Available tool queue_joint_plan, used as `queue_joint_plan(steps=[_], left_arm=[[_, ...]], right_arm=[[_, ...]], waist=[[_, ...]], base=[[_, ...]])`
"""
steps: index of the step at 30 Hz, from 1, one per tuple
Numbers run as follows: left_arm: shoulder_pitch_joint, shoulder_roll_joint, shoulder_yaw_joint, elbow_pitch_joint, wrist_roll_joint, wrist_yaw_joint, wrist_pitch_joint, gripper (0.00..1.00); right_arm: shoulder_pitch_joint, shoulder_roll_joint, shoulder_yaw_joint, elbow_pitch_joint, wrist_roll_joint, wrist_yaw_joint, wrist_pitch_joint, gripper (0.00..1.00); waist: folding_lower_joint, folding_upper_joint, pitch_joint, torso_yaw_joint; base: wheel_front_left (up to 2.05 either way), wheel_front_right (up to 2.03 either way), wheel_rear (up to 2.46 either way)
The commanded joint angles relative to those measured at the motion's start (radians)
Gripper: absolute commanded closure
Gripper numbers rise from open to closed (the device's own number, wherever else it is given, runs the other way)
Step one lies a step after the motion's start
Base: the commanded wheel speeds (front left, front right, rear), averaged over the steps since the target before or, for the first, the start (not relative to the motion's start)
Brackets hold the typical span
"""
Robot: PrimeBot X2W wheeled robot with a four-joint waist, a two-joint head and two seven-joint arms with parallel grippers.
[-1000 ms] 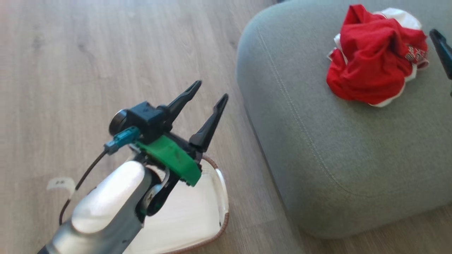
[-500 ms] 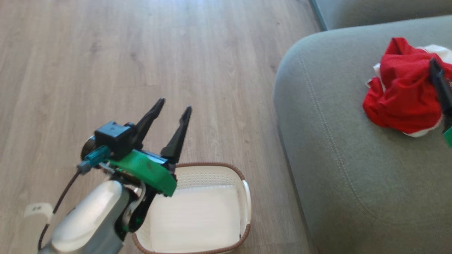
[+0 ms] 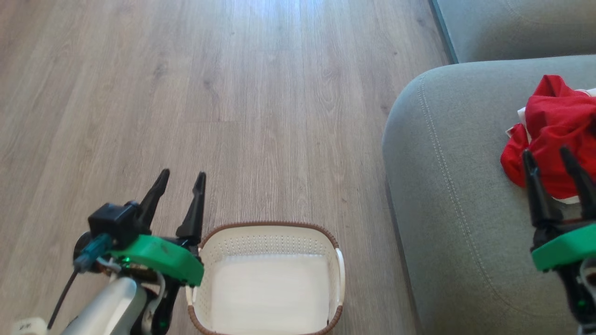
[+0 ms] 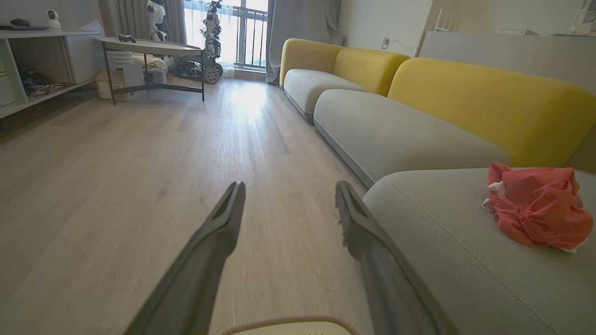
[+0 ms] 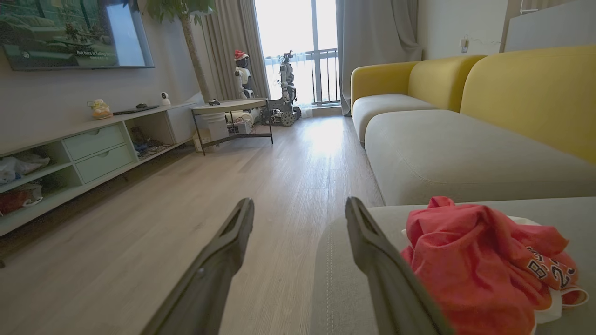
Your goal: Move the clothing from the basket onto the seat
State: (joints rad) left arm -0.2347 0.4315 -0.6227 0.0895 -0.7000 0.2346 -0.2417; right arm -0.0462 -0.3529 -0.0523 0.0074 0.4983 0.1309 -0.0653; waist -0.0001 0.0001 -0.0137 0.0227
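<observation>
Red fabric with white panels, the clothing (image 3: 556, 135) lies in a crumpled heap on the grey-green seat (image 3: 456, 209), toward the right side of our head view. The basket (image 3: 267, 229) stands on the pale wood floor (image 3: 242, 93), near the seat's left edge. Inside it we see its perforated white wall and plain white bottom. Our left hand (image 3: 182, 174) hangs over the floor next to the basket's left rim, its two dark fingers spread apart and gripping nothing. Our right hand (image 3: 545, 151) is above the seat, fingers likewise parted and holding nothing, their tips in front of the near edge of the clothing. In the right wrist view the heap lies just to the right of one finger, and we cannot tell whether they touch.
</observation>
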Motion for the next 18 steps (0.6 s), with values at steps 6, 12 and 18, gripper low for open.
queue_joint_plan(steps=[6, 12, 18], left_arm=[[0.016, 0.013, 0.115, -0.037, 0.014, 0.019, -0.019, 0.00], [0.078, -0.027, 0.203, -0.054, 0.073, 0.010, -0.020, 0.00], [0.129, -0.061, 0.266, -0.052, 0.152, -0.017, -0.020, 0.00]], right_arm=[[0.045, 0.052, 0.015, -0.071, -0.041, 0.000, -0.050, 0.00], [0.065, 0.076, 0.073, -0.057, -0.048, 0.000, -0.097, 0.00], [0.068, 0.093, 0.105, -0.025, -0.063, 0.000, -0.145, 0.00]], waist=[[0.0001, -0.0001, -0.005, -0.002], [0.0001, -0.0001, -0.002, -0.010], [0.0001, -0.0001, 0.001, -0.014]], base=[[0.00, 0.00, 0.00], [0.00, 0.00, 0.00], [0.00, 0.00, 0.00]])
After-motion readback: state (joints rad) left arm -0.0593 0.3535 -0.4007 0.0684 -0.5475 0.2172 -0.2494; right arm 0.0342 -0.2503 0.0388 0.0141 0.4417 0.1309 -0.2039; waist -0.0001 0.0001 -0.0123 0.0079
